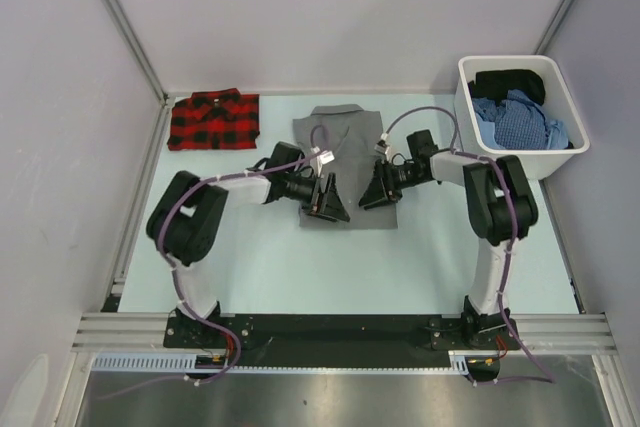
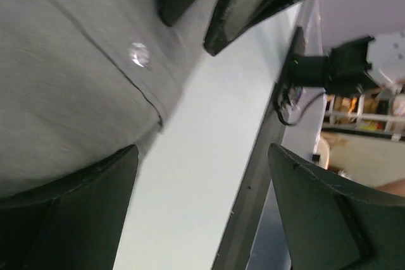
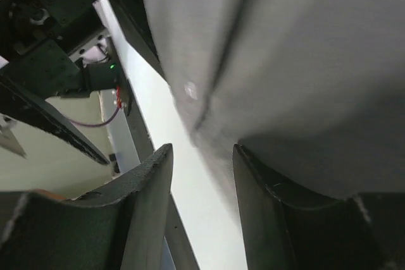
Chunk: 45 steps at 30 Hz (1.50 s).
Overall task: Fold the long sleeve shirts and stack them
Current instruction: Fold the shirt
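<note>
Your grey shirt (image 1: 340,132) lies folded at the middle of the table (image 1: 300,267), collar toward the far wall, and both arms reach in over its near half. Your left gripper (image 1: 325,202) has its jaws wide apart with only bare table between them; in its wrist view one finger (image 2: 69,219) sits over the cloth edge, just beside a button (image 2: 138,55). Your right gripper (image 1: 380,190) is close by, jaws part way apart; the shirt edge runs behind the gap, blurred, and you cannot tell whether a finger (image 3: 285,219) touches it. The red-and-black plaid shirt (image 1: 213,119) lies folded at the far left, well apart from the grey one. The white bin (image 1: 465,97) at the far right holds blue cloth (image 1: 525,122) and black cloth (image 1: 510,80).
</note>
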Motion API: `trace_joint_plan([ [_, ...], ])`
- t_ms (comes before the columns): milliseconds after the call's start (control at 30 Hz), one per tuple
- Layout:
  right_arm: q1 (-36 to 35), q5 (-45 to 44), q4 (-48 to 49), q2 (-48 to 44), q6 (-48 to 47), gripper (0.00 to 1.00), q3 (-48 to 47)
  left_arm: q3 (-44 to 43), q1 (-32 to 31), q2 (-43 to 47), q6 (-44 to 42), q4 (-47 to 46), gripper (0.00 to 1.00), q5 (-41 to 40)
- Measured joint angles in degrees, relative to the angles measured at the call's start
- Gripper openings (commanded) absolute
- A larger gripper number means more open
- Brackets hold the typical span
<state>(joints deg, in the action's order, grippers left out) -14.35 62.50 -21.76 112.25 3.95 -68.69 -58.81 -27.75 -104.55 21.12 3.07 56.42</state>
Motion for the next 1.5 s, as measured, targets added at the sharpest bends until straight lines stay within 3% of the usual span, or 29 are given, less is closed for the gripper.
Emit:
trace_joint_plan([
  [133,2.2,2.1,4.0,9.4,3.7,0.48,-0.3,-1.7,3.7,-9.2,2.5,-2.7,0.93,1.9],
  [300,6.1,5.3,2.6,11.1,4.8,0.50,-1.0,-2.6,9.6,-10.8,3.4,-2.6,0.93,5.8],
  [567,7.1,1.5,-4.2,4.3,-0.3,0.49,-1.4,0.0,12.9,0.7,-9.1,10.2,0.95,1.4],
  [700,4.7,1.0,0.6,2.3,3.3,0.47,-4.9,-5.9,9.8,3.5,-8.3,7.7,0.92,0.7],
  [900,3.2,-0.1,8.6,12.9,8.5,0.45,-18.5,-12.9,8.4,-8.3,0.8,-2.7,0.89,-1.8],
  [1033,5.4,-2.4,9.1,22.5,9.8,0.45,-24.5,-15.9,10.1,-17.6,3.1,-2.6,0.89,-3.6],
  [1100,6.8,0.5,8.9,23.9,11.2,0.45,-24.8,-17.2,11.5,-18.0,3.2,-1.7,0.88,-3.3],
  [1333,8.7,-2.2,3.7,18.1,7.2,0.45,-20.5,-13.9,14.6,-13.7,-4.1,2.4,0.90,-3.7],
  [1500,7.8,-2.1,-0.4,2.2,3.3,0.44,-8.5,-3.7,14.7,1.1,-10.9,7.3,0.88,-2.4],
])
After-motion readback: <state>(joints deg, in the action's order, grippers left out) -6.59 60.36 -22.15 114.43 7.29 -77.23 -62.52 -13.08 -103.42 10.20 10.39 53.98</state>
